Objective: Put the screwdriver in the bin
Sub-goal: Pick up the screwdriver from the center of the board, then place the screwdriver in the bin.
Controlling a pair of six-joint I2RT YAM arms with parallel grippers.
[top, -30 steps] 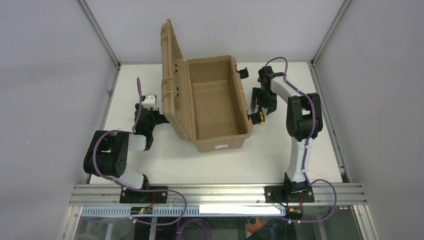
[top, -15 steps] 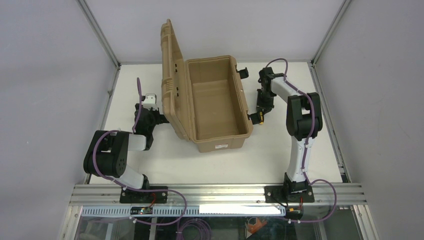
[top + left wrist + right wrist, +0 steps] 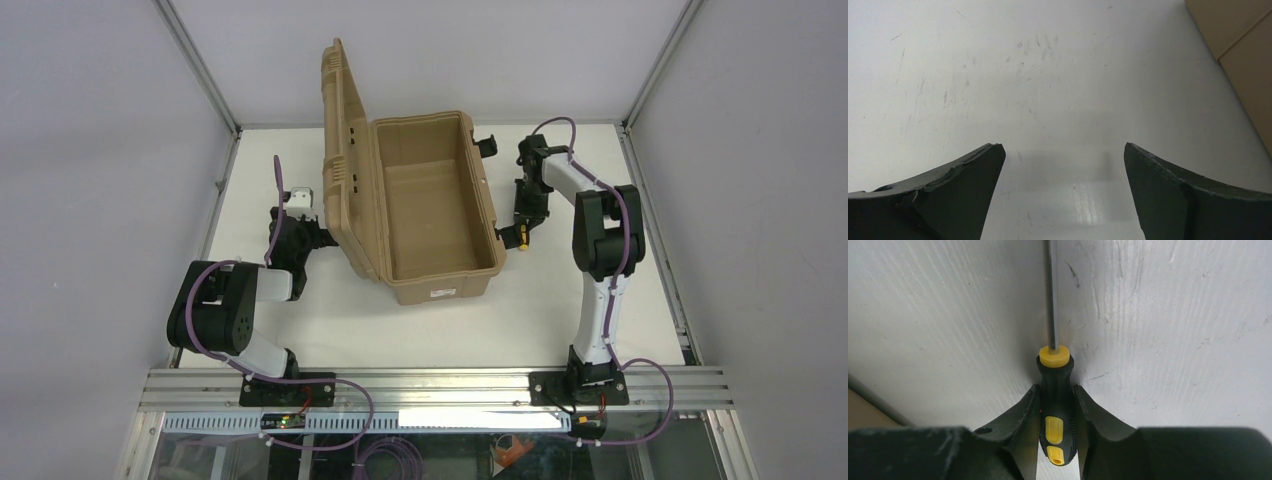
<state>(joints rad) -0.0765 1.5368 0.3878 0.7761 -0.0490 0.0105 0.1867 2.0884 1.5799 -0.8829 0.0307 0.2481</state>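
The screwdriver (image 3: pixel 1055 390) has a black handle with yellow inserts and a thin metal shaft running toward the top of the right wrist view. It lies on the white table, and my right gripper (image 3: pixel 1056 390) is shut on its handle, one finger on each side. From above, the yellow butt of the screwdriver (image 3: pixel 521 236) shows just right of the bin (image 3: pixel 432 262), with the right gripper (image 3: pixel 527 212) low over it. The tan bin stands open, lid raised on its left side, inside bare. My left gripper (image 3: pixel 1063 150) is open over bare table, left of the bin.
Black latches (image 3: pixel 487 146) stick out of the bin's right wall near the right gripper. A corner of the tan bin (image 3: pixel 1243 55) shows at the upper right of the left wrist view. Metal frame posts (image 3: pixel 200 70) and grey walls bound the table.
The right gripper's fingers have closed from wide apart onto the screwdriver handle. The left arm and the bin have not moved.
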